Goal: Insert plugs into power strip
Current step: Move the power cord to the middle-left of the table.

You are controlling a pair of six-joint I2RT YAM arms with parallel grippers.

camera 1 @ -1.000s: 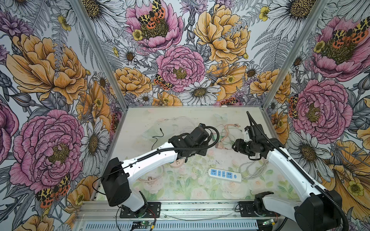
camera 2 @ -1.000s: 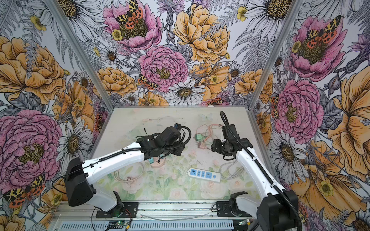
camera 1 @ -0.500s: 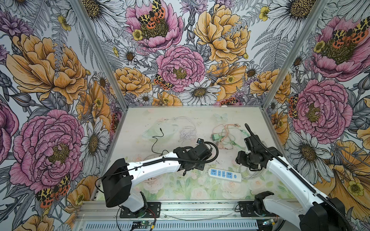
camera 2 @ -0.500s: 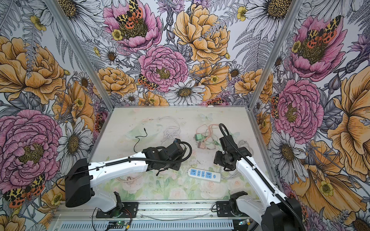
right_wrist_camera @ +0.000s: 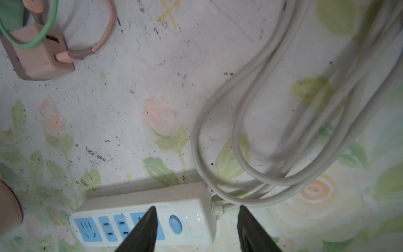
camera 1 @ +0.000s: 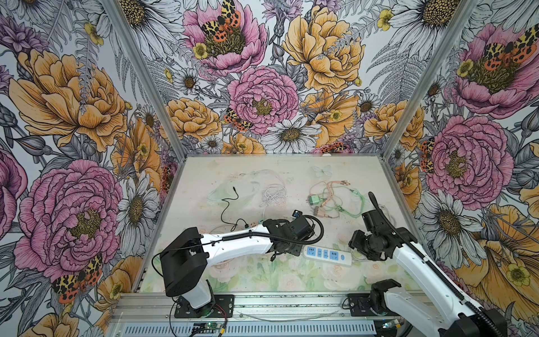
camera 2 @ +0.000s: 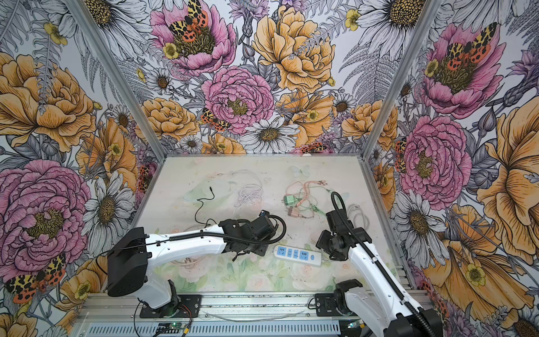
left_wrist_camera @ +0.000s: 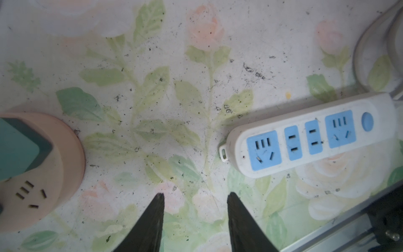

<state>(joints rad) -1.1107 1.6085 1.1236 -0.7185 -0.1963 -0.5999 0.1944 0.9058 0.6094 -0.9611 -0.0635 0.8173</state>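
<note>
The white power strip (camera 1: 326,255) (camera 2: 297,255) with blue sockets lies flat near the front of the table. My left gripper (left_wrist_camera: 196,195) (camera 1: 284,251) hovers open and empty just off the strip's (left_wrist_camera: 305,139) far-from-switch end. My right gripper (right_wrist_camera: 196,209) (camera 1: 357,253) is open above the strip's (right_wrist_camera: 141,220) switch end, its jaws either side of the blue button and touching nothing. A teal plug (left_wrist_camera: 19,150) stands in a round pink socket block (left_wrist_camera: 43,174). A green plug (camera 1: 314,200) (camera 2: 290,200) and a pink-brown plug (camera 1: 318,212) (right_wrist_camera: 39,52) lie further back in tangled cables.
The strip's grey cord (right_wrist_camera: 283,131) loops beside my right gripper. A coiled white cable (camera 1: 274,197) and a thin black cable (camera 1: 230,207) lie at the back middle. The metal front rail (camera 1: 291,303) and the floral walls close the table in.
Both arms have come forward from mid-table to the white strip, the left to its plain end, the right to its switch end. The left jaws have opened wider.
</note>
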